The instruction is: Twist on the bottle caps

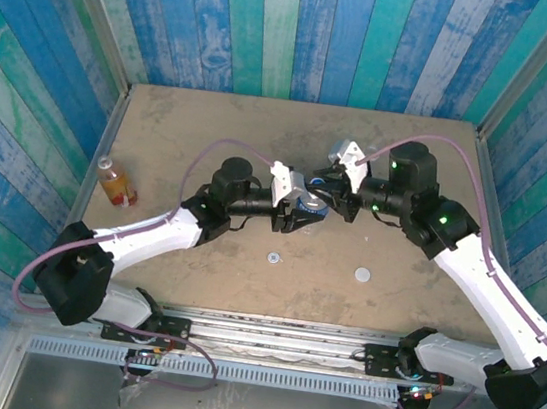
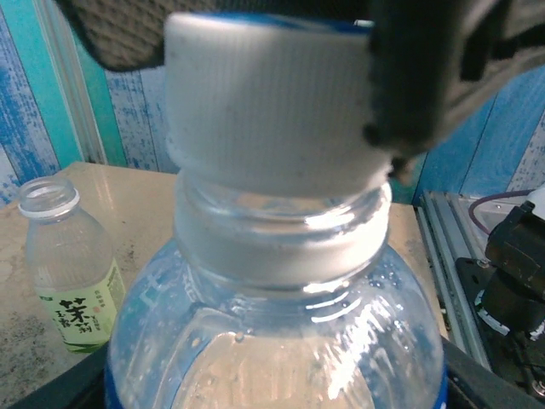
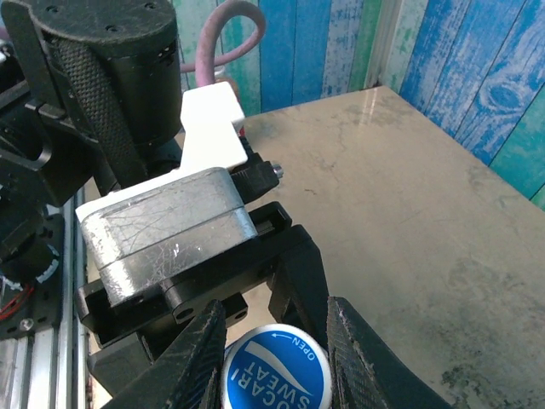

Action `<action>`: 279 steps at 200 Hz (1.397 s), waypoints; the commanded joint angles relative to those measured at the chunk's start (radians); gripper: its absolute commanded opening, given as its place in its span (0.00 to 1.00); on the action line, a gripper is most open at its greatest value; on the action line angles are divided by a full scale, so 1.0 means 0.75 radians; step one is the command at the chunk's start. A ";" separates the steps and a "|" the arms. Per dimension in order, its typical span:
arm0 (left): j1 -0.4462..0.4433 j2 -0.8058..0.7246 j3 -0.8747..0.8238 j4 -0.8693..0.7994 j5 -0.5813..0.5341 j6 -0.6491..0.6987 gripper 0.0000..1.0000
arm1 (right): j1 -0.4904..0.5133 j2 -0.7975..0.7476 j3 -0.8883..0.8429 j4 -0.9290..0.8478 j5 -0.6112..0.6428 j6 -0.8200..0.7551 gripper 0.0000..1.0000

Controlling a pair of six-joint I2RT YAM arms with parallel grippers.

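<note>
Where the two arms meet over the middle of the tabletop (image 1: 213,126) in the top view, the left gripper (image 1: 292,217) is closed around the blue-label bottle, and the right gripper (image 1: 333,198) reaches in from the other side onto the blue-topped cap (image 1: 305,207) between them. An orange bottle (image 1: 115,184) stands well apart at the tabletop's left edge, and two loose caps, one (image 1: 273,258) nearer the left arm and one (image 1: 362,274) nearer the right, lie flat on the near part of the surface. In the left wrist view the blue-label bottle (image 2: 272,341) stands upright and very close, its ribbed white-sided cap sitting on the neck with dark fingers (image 2: 426,77) of the right gripper pressed against its sides; whether the cap is fully threaded down cannot be told. A pale yellow-green bottle (image 2: 64,264) stands uncapped on the tabletop behind it to the left. In the right wrist view the cap's blue printed top lies between the right gripper's two fingers, both touching its rim in a narrow grip, with the left gripper's black body just beyond.
</note>
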 commanded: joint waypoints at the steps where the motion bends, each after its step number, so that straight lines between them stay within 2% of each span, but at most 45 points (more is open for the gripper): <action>1: 0.007 -0.049 -0.014 0.112 -0.102 -0.031 0.00 | -0.001 0.011 -0.056 0.040 0.117 0.145 0.31; 19: 0.007 -0.044 -0.007 0.104 -0.224 -0.046 0.00 | 0.026 0.003 -0.121 0.126 0.243 0.236 0.31; 76: 0.008 0.044 0.004 0.267 -0.727 -0.227 0.00 | 0.285 0.034 -0.218 0.230 0.941 0.528 0.29; 88: 0.008 0.055 0.014 0.280 -0.748 -0.231 0.00 | 0.335 0.060 -0.211 0.233 1.063 0.589 0.30; 96: 0.007 0.059 0.022 0.275 -0.743 -0.218 0.00 | 0.348 0.077 -0.201 0.232 1.086 0.614 0.31; 128: 0.008 0.066 0.033 0.202 -0.777 -0.191 0.00 | 0.348 0.073 -0.165 0.256 1.017 0.506 0.36; 136: 0.008 0.061 0.023 0.199 -0.768 -0.176 0.00 | 0.344 0.053 -0.163 0.267 0.963 0.454 0.42; 152: 0.006 0.051 0.007 0.197 -0.769 -0.162 0.00 | 0.317 0.013 -0.156 0.266 0.803 0.344 0.61; 166: 0.008 0.045 -0.018 0.214 -0.774 -0.142 0.00 | 0.272 -0.026 -0.139 0.229 0.682 0.311 0.69; 190: 0.008 0.014 -0.073 0.232 -0.801 -0.080 0.00 | 0.169 -0.129 -0.155 0.207 0.525 0.294 0.73; 211: 0.008 -0.019 -0.080 0.157 -0.831 -0.024 0.00 | 0.124 -0.179 -0.126 0.104 0.464 0.201 0.75; 222: 0.006 -0.034 -0.089 0.128 -0.830 0.022 0.00 | 0.122 -0.185 -0.093 0.023 0.444 0.123 0.81; 231: 0.003 -0.048 -0.105 0.111 -0.824 0.069 0.00 | 0.119 -0.189 -0.075 -0.036 0.420 0.050 0.90; 238: -0.007 -0.059 -0.117 0.089 -0.816 0.123 0.00 | 0.117 -0.191 -0.064 -0.079 0.385 -0.023 0.92; 259: -0.076 -0.087 -0.132 0.005 -0.892 0.284 0.00 | 0.114 -0.193 -0.047 -0.186 0.298 -0.280 0.90; 279: -0.140 -0.105 -0.179 0.006 -0.986 0.407 0.00 | 0.098 -0.146 0.026 -0.313 0.292 -0.526 0.90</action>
